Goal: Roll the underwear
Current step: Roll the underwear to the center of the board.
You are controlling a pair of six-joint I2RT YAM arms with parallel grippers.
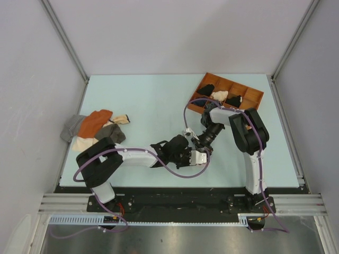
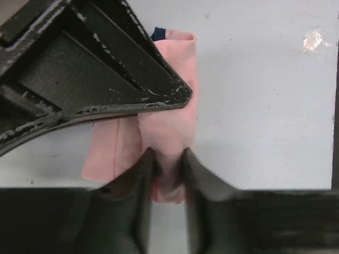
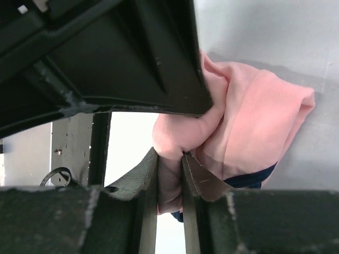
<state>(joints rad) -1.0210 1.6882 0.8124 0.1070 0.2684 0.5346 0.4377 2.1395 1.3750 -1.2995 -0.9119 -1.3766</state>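
The underwear [image 2: 169, 127] is a bunched pink fabric with dark navy edging [image 3: 249, 180], lying on the pale table. My left gripper [image 2: 168, 153] has its two fingers closed against a fold at the near end of it. My right gripper [image 3: 169, 154] is shut on another pinched fold of the same underwear [image 3: 254, 121]. Each wrist view shows the other arm's black gripper body right above the fabric. In the top view both grippers meet near the table's front centre, left [image 1: 184, 152] and right [image 1: 193, 142], and they hide the underwear.
A pile of clothes [image 1: 79, 138] with an orange cloth [image 1: 95, 120] on top lies at the table's left edge. A wooden compartment tray [image 1: 235, 83] holding small dark and light items stands at the back right. The pale table [image 1: 148, 100] ends in a metal rail in front.
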